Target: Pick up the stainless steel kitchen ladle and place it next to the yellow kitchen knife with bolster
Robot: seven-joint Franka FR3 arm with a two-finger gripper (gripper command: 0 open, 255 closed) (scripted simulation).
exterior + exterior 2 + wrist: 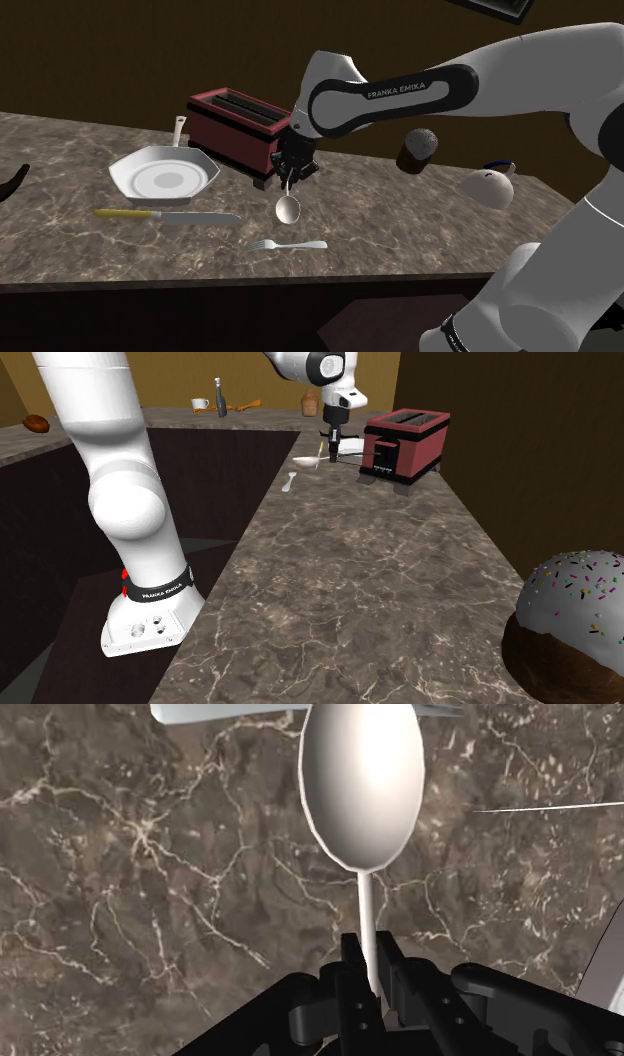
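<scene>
Gripper (291,178) clamped on ladle (288,208) handle; bowl hangs down over counter (400,220), betw. toaster (235,130) and fork (290,244). Step, my read: carry to knife (168,215), shoulder view's left. Go slow so bowl doesn't swing, lower alongside blade w/o touching, then release. Wrist view gives fingers (348,979) pinching thin handle; shoulder view gives gap to knife.
</scene>
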